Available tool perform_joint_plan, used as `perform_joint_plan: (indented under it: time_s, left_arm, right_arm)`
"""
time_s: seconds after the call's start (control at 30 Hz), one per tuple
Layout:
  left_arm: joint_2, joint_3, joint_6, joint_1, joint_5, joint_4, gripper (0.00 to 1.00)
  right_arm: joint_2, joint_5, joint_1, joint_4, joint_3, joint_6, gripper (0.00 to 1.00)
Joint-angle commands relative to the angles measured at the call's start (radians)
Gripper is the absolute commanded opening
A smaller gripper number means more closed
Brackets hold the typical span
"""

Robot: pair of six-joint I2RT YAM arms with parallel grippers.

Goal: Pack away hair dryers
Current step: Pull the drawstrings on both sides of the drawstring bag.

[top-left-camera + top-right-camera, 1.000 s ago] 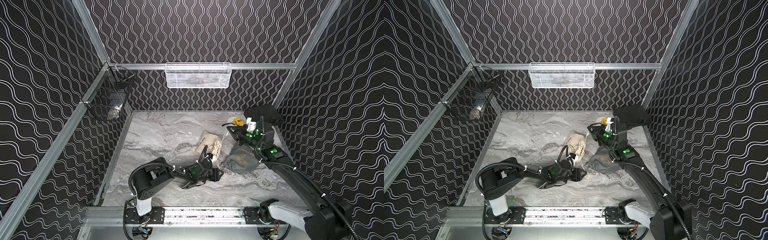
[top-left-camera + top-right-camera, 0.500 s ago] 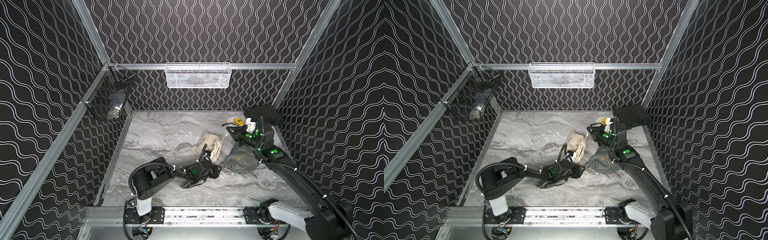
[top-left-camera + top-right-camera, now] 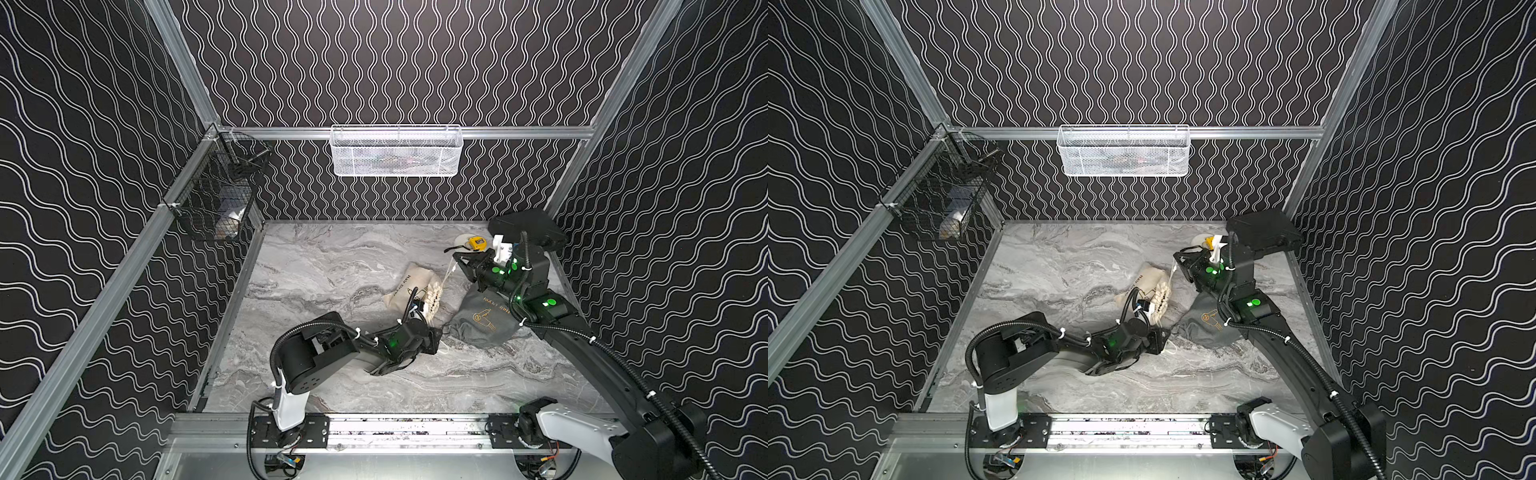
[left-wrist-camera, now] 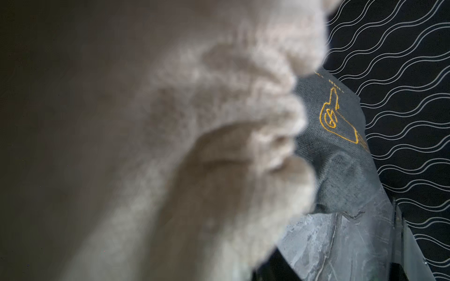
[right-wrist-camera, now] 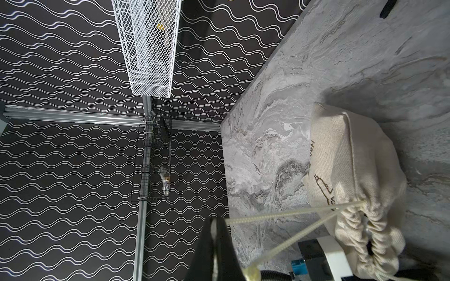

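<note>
Grey tabletop [image 3: 332, 266]: my right gripper [image 5: 216, 223] pinches the cord [image 5: 280, 214], likely to shut the bag [image 5: 365, 170]; left gripper [image 3: 434, 334], cannot tell.

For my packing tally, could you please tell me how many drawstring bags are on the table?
2. The beige bag lies centrally on the table, mouth cinched; the dark grey bag lies right of it, partly covered by the right arm. No third shows.

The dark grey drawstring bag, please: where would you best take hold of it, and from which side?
Pinch the loose near edge of the dark grey drawstring bag, probably coming in low from the side of the left arm. The bag lies slumped on the table, and the right arm hangs over its far part.
</note>
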Motion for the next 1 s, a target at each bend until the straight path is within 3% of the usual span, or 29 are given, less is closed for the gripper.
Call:
perform_joint_plan:
  time_s: [0.0, 0.07, 0.1, 0.27, 0.43, 0.77, 0.97]
  left_arm:
    - [0.002, 0.003, 0.014, 0.0, -0.008, 0.06, 0.23]
    - [-0.012, -0.004, 0.031, 0.0, -0.008, 0.047, 0.04]
    - [-0.025, -0.011, 0.043, 0.001, -0.009, 0.037, 0.0]
    - [-0.127, -0.09, 0.098, 0.005, -0.028, 0.002, 0.0]
    - [-0.254, -0.166, 0.165, 0.048, -0.015, -0.086, 0.0]
    - [-0.455, -0.272, 0.211, 0.272, 0.117, -0.211, 0.0]
    - [-0.578, -0.299, 0.253, 0.435, 0.14, -0.346, 0.0]
  right_arm:
    - [-0.005, 0.009, 0.002, 0.02, 0.005, 0.008, 0.0]
    - [-0.004, 0.022, 0.001, 0.016, 0.0, 0.0, 0.0]
    - [-0.004, 0.03, 0.0, 0.018, -0.004, -0.003, 0.0]
    - [0.006, 0.061, -0.025, 0.005, -0.014, -0.037, 0.0]
    - [0.007, -0.021, -0.154, 0.036, -0.049, -0.022, 0.0]
    - [-0.022, -0.104, -0.324, 0.022, -0.112, -0.042, 0.0]
    - [-0.034, -0.122, -0.4, 0.082, -0.201, -0.009, 0.0]
